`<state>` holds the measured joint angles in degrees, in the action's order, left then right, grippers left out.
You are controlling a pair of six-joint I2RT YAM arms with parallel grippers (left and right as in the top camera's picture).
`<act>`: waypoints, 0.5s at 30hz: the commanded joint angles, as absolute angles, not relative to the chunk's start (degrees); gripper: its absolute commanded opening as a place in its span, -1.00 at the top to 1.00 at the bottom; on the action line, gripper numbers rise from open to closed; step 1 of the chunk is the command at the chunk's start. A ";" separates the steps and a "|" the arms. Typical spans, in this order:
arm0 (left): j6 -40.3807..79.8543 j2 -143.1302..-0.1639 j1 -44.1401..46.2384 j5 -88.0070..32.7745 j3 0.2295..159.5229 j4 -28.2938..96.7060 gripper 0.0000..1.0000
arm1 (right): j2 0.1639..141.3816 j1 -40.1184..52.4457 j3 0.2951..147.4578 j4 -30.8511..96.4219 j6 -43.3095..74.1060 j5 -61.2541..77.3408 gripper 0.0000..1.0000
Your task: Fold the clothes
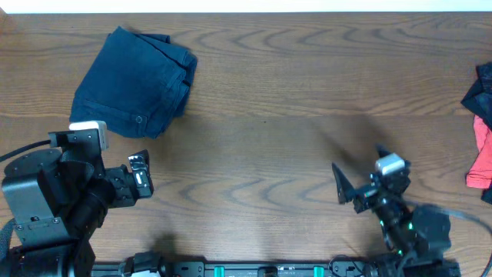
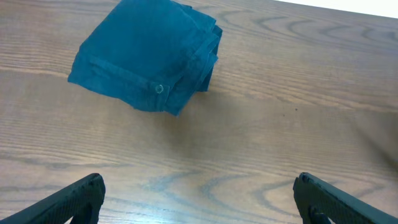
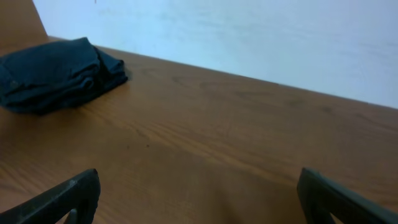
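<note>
Folded dark navy shorts (image 1: 137,81) with a small button lie at the back left of the table. They also show in the left wrist view (image 2: 146,53) and the right wrist view (image 3: 53,73). More clothes, a dark piece (image 1: 481,91) and a coral-red piece (image 1: 481,158), hang at the right edge. My left gripper (image 1: 140,175) is open and empty near the front left, clear of the shorts; its fingers (image 2: 199,196) frame bare wood. My right gripper (image 1: 357,181) is open and empty at the front right, its fingers (image 3: 199,193) over bare wood.
The wooden table (image 1: 269,154) stretches between the two arms. A pale wall (image 3: 249,43) stands behind the table's far edge.
</note>
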<state>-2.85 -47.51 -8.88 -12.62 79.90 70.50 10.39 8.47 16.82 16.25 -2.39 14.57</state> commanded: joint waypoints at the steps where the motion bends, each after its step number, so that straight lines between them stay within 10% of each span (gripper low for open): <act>1: -3.18 -47.53 -8.91 -11.92 79.75 70.52 -0.96 | 2.46 8.27 14.31 16.58 -3.49 15.07 -0.98; 15: -3.18 -47.53 -8.91 -11.92 79.75 70.50 -0.96 | 0.30 8.97 4.19 12.86 -3.27 15.68 -0.98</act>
<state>-2.85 -47.55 -8.88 -12.53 79.90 70.50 0.84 8.54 4.91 14.04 -2.59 14.98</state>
